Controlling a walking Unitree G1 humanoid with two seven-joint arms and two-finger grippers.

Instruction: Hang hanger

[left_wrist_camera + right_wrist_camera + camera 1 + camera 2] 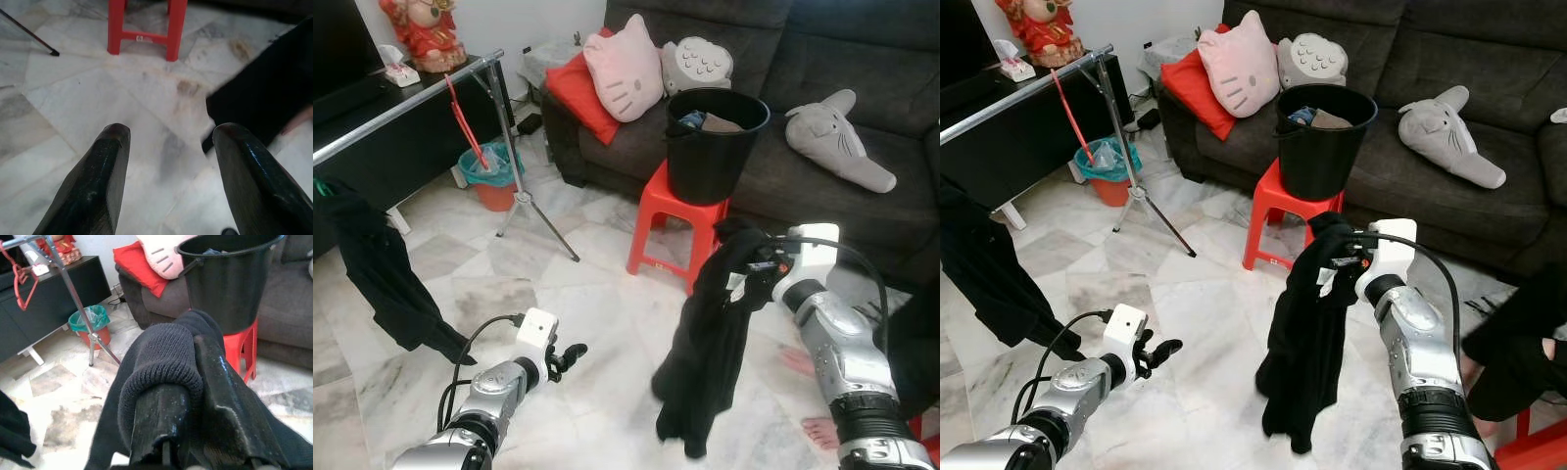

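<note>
Right gripper (751, 266) pinched shut on a soft, limp black garment (710, 343) hanging at right near the red stool (674, 215), best held at its top; left gripper (570, 356) open, empty, low near left.

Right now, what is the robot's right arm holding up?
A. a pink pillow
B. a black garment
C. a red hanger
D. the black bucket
B: the right gripper is shut on a black garment that hangs down from it toward the floor, while the black bucket sits on the red stool behind.
</note>
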